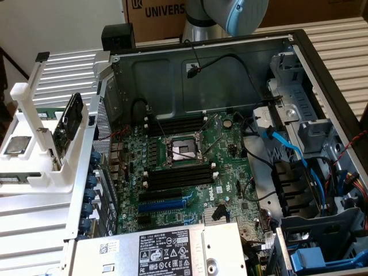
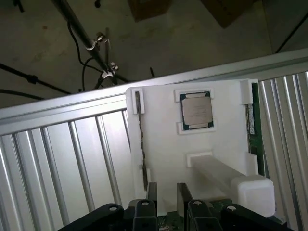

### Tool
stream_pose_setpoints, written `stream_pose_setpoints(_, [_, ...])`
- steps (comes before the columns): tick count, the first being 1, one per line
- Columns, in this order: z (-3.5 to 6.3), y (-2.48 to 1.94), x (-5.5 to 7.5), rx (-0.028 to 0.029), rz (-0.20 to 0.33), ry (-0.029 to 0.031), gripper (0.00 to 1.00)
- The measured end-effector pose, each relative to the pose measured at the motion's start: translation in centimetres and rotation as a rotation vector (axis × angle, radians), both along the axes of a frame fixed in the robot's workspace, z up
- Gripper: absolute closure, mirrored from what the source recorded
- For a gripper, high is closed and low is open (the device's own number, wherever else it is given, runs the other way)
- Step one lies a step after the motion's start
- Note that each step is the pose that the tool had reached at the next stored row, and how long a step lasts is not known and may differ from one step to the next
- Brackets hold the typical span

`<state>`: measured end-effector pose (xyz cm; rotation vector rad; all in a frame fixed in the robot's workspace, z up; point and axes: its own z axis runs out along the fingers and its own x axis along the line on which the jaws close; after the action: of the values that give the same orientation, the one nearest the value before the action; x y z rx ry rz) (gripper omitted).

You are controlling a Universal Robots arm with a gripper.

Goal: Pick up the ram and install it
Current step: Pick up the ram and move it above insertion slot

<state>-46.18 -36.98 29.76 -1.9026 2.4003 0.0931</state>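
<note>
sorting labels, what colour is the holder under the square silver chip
White plastic holder; wrist view shows best.

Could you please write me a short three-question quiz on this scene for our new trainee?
1. True or false: the ram is already seated in a motherboard slot.
2. What lies in the middle of the white holder? A) a fan B) the silver processor chip C) a screwdriver
3. What does the pincer hold?
Key: 1 false, it sits at the holder's edge. 2 B. 3 Nothing, its fingers stand apart and empty.
</note>
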Motion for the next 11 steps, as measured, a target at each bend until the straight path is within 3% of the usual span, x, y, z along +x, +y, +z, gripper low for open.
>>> stream_pose_setpoints(11, [-2.38, -0.5, 0.0, 0.0056, 0.0, 0.0036, 0.69])
